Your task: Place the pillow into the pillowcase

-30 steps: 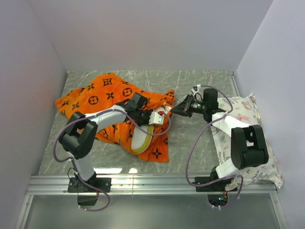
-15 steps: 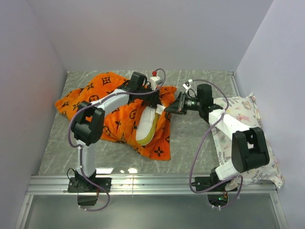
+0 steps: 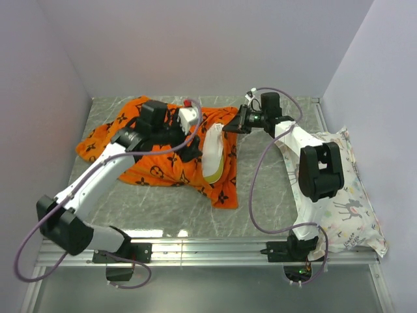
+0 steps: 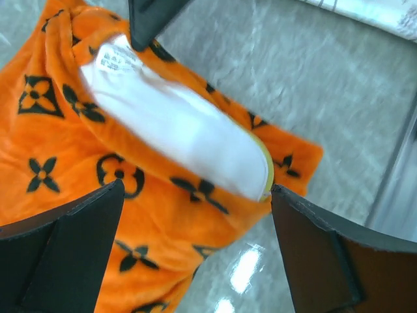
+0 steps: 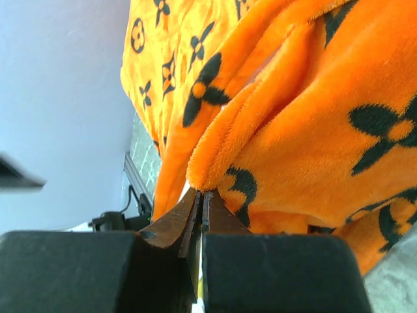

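Note:
The orange pillowcase (image 3: 153, 156) lies bunched on the left half of the table. The white pillow (image 3: 214, 153) with its yellow band sticks out of the case's right side, partly wrapped in orange fabric. My left gripper (image 3: 193, 145) hovers over the case just left of the pillow, its jaws wide open and holding nothing. In the left wrist view the pillow (image 4: 176, 127) and pillowcase (image 4: 58, 150) lie beyond the open left gripper (image 4: 195, 251). My right gripper (image 3: 232, 125) is shut on the case's far right edge; the right wrist view shows its tips (image 5: 203, 195) pinching an orange fold (image 5: 215, 153).
A second white pillow printed with deer and plants (image 3: 342, 195) lies along the right wall under the right arm. Grey walls close in the left, back and right sides. A metal rail (image 3: 208, 248) runs along the near edge.
My left gripper opened, let go of the fabric and rose. My right gripper pulled the case's edge toward the back wall, and the pillow end shifted right and back with it.

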`<state>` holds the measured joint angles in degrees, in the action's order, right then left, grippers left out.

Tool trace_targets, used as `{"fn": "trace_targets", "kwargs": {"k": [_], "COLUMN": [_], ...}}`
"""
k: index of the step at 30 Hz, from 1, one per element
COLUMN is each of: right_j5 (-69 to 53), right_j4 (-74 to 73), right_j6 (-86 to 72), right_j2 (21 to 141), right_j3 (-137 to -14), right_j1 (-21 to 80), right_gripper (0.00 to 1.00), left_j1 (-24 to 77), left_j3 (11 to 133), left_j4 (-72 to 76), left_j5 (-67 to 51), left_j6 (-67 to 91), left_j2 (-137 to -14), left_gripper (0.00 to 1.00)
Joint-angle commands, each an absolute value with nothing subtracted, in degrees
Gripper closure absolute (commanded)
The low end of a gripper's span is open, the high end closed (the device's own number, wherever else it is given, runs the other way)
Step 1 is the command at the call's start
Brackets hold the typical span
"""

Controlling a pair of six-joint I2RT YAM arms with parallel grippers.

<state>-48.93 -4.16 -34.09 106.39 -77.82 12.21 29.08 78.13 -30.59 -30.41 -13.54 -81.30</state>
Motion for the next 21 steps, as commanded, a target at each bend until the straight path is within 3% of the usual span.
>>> {"fn": "trace_targets", "kwargs": {"k": [1,13,20,21], "right_j5": [-48.52,-44.30,-43.16,-42.81], "right_j4": [-2.37,-9.75,-12.57,-13.61], "right_j6": [-34.54,-28.74,-27.34,-26.99], "right_j2": [106.78,102.13,103.18,103.10], "right_j3": [-82.96,-75.85,-78.13,-78.74], "right_j1": [12.13,12.66,12.92,12.92], "right_gripper": [1.00,1.00,1.00,1.00], "left_j1": [34.25,49.64,51.07,50.19], "left_j3": [71.82,71.02,72.85,73.47], "left_j4": [-34.29,-19.61,-23.27,-23.81], "left_j5": [-20.94,1.65,9.76,8.62], "left_j6": [-20.13,-17.92,-18.64,-17.76], "left_j2": [-79.28,-91.57,-105.10,-106.68], "left_gripper": [0.01,0.01,0.01,0.04]}}
